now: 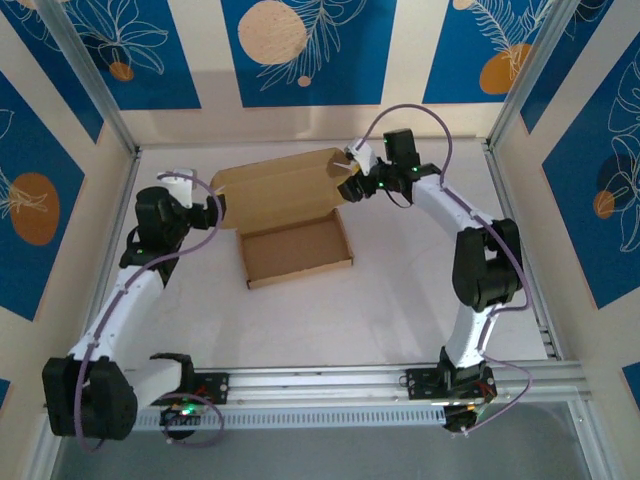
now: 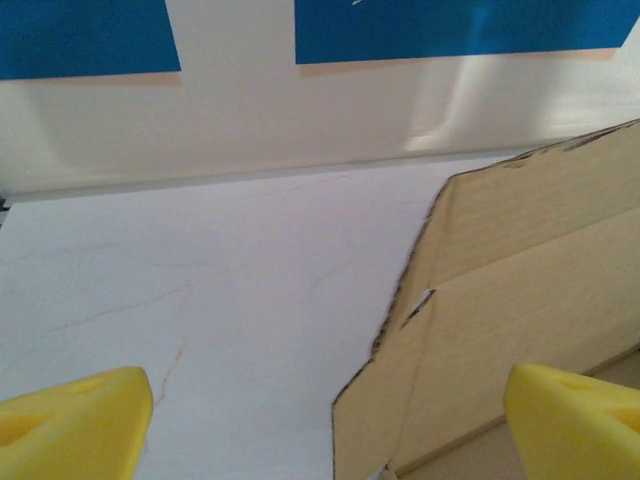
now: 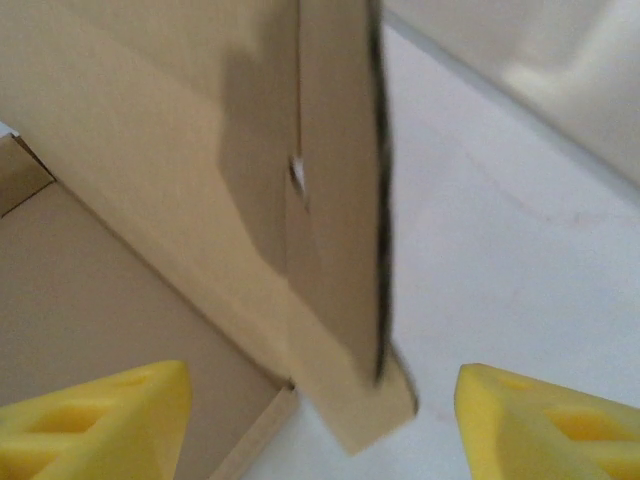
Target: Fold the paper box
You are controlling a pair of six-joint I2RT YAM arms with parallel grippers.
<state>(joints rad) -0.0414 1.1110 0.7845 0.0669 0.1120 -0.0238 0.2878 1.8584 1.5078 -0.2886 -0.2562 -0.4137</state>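
— Since the entries run from the fingers outward, what is item one?

— Left gripper (image 1: 216, 206): jaws spread wide, nothing clasped. Its fingers (image 2: 75, 425) are blunt yellow wedges, matte and foam-like. It sits just beside the left end of the paper box (image 1: 295, 250). On the wrist view the box's ragged die-cut edge, with one short slit, reaches in between the fingers.

— Item two?

— Right gripper (image 1: 350, 186): likewise parted, holding nothing, with the same yellow wedges for fingers (image 3: 550, 425). It is at the right end of the box. A narrow side flap (image 3: 340, 200) hangs edge-on between them, touching neither as far as can be seen.

— And the box itself?

— Plain brown cardboard, matte. It has a shallow rectangular tray with low walls up and the top open. On the tray's far side a long lid panel (image 1: 275, 185) stands raised, creased lengthwise, and lies between the two grippers.

— Surroundings?

— White table (image 1: 420, 310), smooth with faint hairline marks, under the box. Cream wall with blue panels (image 1: 300, 50) behind the box. Purple cable (image 1: 425, 112) arcing above the box's right end. Ribbed aluminium rail (image 1: 320, 382) on the box's near side, well apart.
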